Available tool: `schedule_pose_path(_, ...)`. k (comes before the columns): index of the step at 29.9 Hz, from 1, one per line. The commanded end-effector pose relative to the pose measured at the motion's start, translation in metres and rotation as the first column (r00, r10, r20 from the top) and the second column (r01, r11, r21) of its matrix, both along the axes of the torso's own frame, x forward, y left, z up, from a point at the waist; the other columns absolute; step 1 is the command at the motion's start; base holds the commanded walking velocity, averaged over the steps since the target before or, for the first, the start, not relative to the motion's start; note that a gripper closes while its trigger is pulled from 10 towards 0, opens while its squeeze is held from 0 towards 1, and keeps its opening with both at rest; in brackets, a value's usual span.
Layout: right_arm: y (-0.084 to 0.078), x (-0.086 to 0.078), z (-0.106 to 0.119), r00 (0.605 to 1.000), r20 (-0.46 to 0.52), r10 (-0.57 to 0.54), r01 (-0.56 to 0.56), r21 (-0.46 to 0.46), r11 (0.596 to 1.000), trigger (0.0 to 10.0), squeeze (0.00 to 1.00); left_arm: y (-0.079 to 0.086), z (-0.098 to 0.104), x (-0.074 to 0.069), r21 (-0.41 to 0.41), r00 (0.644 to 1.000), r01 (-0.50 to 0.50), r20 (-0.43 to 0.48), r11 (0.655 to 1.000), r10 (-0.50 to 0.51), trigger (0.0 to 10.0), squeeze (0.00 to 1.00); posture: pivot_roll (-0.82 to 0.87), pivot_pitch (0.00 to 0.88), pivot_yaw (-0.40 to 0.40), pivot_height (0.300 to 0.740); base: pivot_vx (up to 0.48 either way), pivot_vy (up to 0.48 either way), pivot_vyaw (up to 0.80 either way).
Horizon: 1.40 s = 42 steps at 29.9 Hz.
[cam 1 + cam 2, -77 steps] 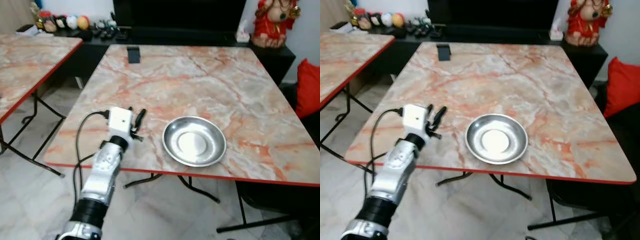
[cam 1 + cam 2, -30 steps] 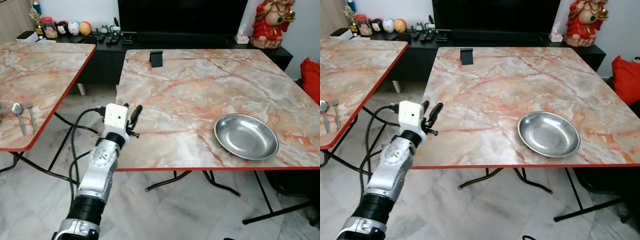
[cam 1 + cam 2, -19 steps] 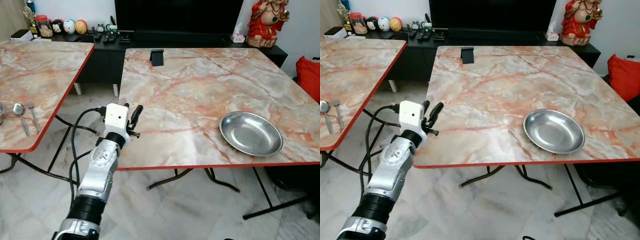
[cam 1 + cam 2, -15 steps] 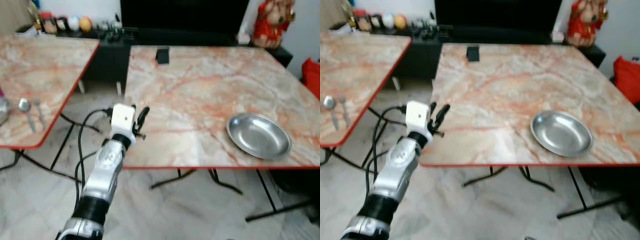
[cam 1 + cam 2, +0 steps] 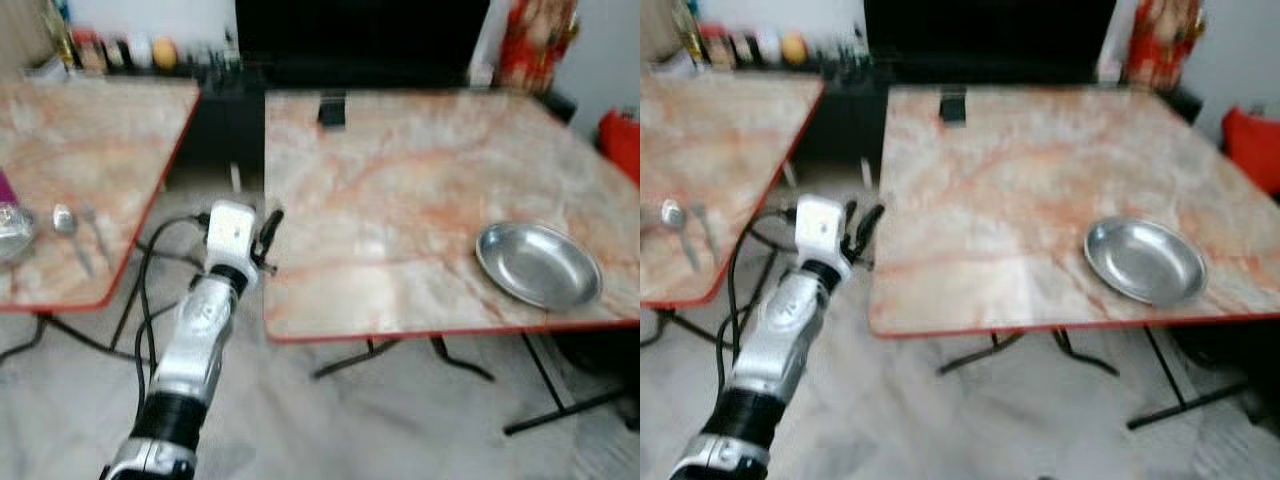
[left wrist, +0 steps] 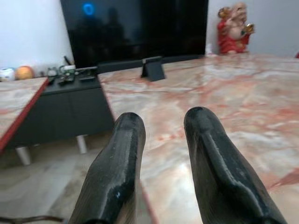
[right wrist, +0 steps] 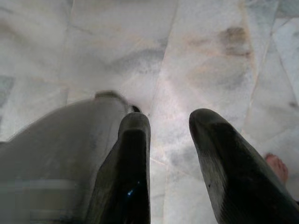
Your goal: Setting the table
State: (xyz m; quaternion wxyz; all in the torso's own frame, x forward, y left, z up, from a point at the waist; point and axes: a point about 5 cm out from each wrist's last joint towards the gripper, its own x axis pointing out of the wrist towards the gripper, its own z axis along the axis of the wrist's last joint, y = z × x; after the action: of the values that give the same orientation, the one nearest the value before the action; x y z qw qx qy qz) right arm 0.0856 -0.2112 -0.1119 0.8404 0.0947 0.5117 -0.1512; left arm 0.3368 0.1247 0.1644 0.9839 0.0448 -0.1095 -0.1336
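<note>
The spoon and fork lie on the side table. They are probably light, stiff and slippery (best pinched at the handles). The metal plate sits on the main table. The left gripper is empty, fingers apart, like the hanging right gripper. Since earlier, the view swung left, now blurred

No text, label, brand, number or sign is legible anywhere; both head views are blurred.
</note>
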Motion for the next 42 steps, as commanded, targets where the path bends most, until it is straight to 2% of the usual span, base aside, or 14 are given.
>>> schedule_pose_path(1, -0.0054, -0.0030, 0.0004, 1.000, -0.006, -0.007, 0.007, -0.015, 1.000, 10.0, 0.00, -0.0065, 0.0036, -0.0005, -0.009, 1.000, 0.020, 0.011, 1.000, -0.020, 10.0, 0.00, 0.10, 0.000, -0.035, 0.728, 0.000, 0.240, 0.00)
schedule_pose_path(42, -0.0076, 0.0008, 0.0017, 1.000, 0.005, 0.002, -0.002, -0.019, 1.000, 10.0, 0.00, -0.0019, 0.0033, -0.0008, -0.015, 1.000, -0.011, 0.005, 1.000, 0.011, 10.0, 0.00, 0.11, 0.000, -0.048, 0.728, 0.000, 0.251, 0.00)
